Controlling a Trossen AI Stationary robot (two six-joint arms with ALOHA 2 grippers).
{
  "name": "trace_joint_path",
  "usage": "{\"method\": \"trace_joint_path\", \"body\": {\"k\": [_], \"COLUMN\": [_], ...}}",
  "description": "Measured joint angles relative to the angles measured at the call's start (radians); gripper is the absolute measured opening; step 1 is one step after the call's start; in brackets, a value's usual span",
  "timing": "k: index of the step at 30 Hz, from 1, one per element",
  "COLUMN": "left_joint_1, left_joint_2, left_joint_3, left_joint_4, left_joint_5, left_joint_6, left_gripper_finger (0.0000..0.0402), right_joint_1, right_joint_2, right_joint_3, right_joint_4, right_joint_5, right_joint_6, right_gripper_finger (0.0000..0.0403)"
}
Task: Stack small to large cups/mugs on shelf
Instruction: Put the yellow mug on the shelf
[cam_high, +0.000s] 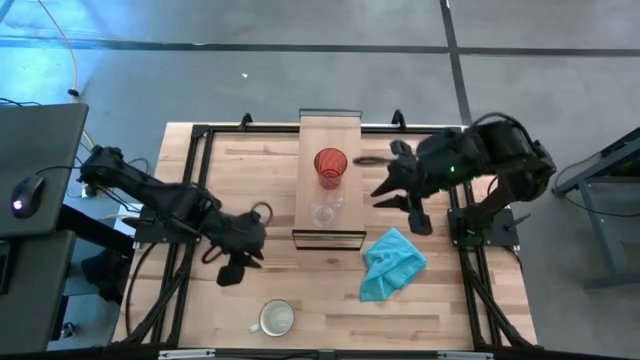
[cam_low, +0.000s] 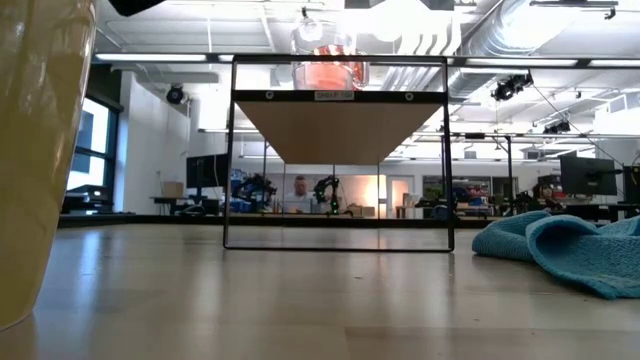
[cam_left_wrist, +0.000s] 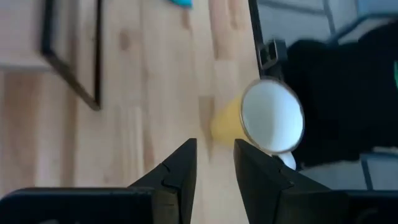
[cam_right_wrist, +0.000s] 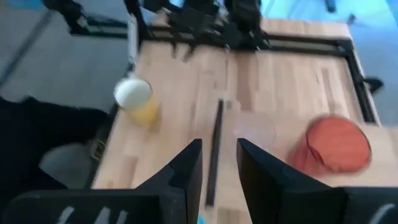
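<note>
left gripper (cam_high: 232, 270) hovering released near mug (cam_high: 276, 318) | right gripper (cam_high: 400, 200) released beside shelf (cam_high: 330, 135) | red cup (cam_high: 330, 165), glass (cam_high: 323, 212) sitting on shelf

An open robotics lab: exposed ceiling ducts (cam_low: 520, 40), workbenches with monitors (cam_low: 590, 178), a seated person (cam_low: 297, 195).

- shelf (cam_high: 331, 136): long narrow light-wood board, thin dark frame, raised on legs mid-table
- red cup (cam_high: 330, 166): translucent, upright on shelf, far half
- clear glass (cam_high: 322, 212): upright on shelf, just nearer than red cup (faint from above)
- cream mug (cam_high: 276, 318): upright, near table edge, off shelf
</note>
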Motion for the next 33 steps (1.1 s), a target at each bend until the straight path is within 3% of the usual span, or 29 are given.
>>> {"method": "trace_joint_path", "body": {"k": [8,18,33], "left_joint_1": [-0.021,-0.051,-0.214], "left_joint_2": [0.163,0.21,0.273], "left_joint_3": [0.0,0.0,0.0], "left_joint_4": [0.054,0.138,0.214], "left_joint_5": [0.098,0.109,-0.193], "left_joint_6": [-0.023,-0.065,-0.154], "left_gripper_finger": [0.0097,0.0097,0.0097], "right_joint_1": [0.134,0.291,0.466], "right_joint_2": [0.003,0.002,0.0], "right_joint_3": [-0.068,-0.117,-0.118], "right_joint_4": [-0.095,-0.155,-0.156], "right_joint_5": [0.096,0.233,0.452], "right_joint_6": [0.088,0.269,0.325], "right_gripper_finger": [0.0092,0.0092,0.0092]}}
